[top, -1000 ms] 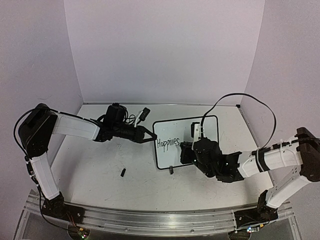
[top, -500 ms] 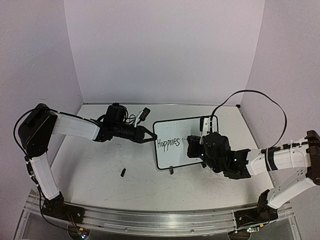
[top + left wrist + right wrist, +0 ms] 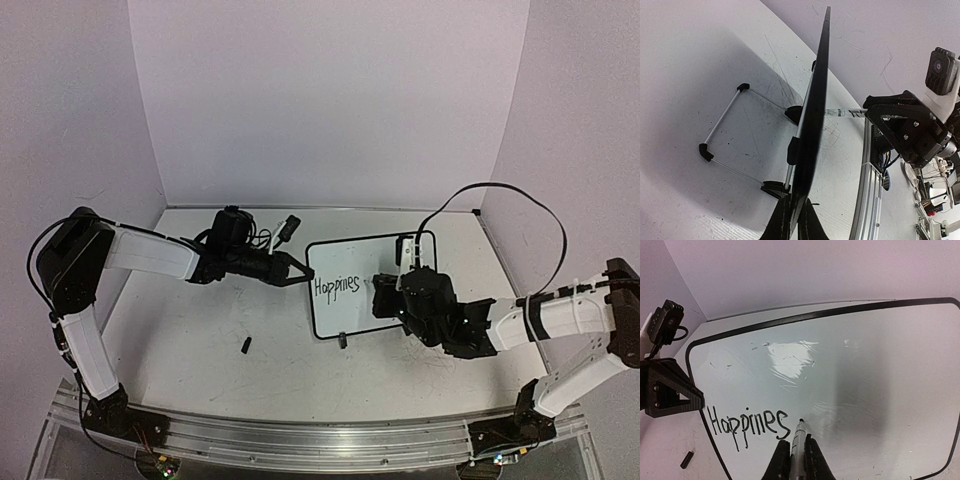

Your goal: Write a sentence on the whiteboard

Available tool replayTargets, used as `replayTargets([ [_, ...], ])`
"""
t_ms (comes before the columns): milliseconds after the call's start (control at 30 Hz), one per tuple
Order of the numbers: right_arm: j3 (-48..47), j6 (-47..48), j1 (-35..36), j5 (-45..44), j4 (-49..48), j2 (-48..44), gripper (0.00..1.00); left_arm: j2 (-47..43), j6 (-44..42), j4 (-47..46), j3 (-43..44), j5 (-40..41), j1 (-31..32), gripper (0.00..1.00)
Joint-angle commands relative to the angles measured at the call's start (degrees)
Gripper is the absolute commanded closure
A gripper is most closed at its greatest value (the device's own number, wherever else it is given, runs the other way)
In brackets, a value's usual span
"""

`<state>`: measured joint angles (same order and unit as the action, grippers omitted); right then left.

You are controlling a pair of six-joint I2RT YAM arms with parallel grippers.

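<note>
The whiteboard (image 3: pixel 352 258) stands near the middle of the table (image 3: pixel 190 330), a little to the right, leaning back on a wire stand (image 3: pixel 722 122) with black feet. The top view shows its white face turned toward the arms. The left wrist view sees it edge-on, as a thin dark line (image 3: pixel 816 100).

The left gripper (image 3: pixel 299 279) reaches in from the left. Its 2 fingers are clamped together on the board's left edge, about halfway up. In its own camera the frame runs straight down between the fingertips (image 3: pixel 792 222).

The sentence (image 3: pixel 747 425) sits about halfway up the left part of the face as 1 row of thin black letters reading "Happines" – 8 letters. It begins just inside the left frame.

The right gripper (image 3: pixel 793 456) comes in from the right, in front of the board, and is closed on a marker (image 3: pixel 799 434). The marker points at the face, and its tip meets the surface just right of the last "s". From the left wrist the marker's barrel (image 3: pixel 840 112) shows reaching across to the board at a right angle.

A black bit (image 3: pixel 246 345) lies on the table – well left of the board and nearer the arms' bases.
</note>
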<state>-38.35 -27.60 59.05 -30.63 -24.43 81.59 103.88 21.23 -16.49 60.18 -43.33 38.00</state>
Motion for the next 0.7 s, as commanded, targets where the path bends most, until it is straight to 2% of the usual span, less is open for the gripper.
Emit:
replayTargets([
  [0,-2.97,1.38,-0.28,-1.27,-2.01,1.07,1.0,-2.17,1.09,1.45,-0.41,-1.32,0.23,1.0],
  [667,-1.39,-0.65,0.26,1.24,-1.66,2.15,1.0,-2.36,1.0,1.46,-0.41,-1.23,0.33,1.0],
])
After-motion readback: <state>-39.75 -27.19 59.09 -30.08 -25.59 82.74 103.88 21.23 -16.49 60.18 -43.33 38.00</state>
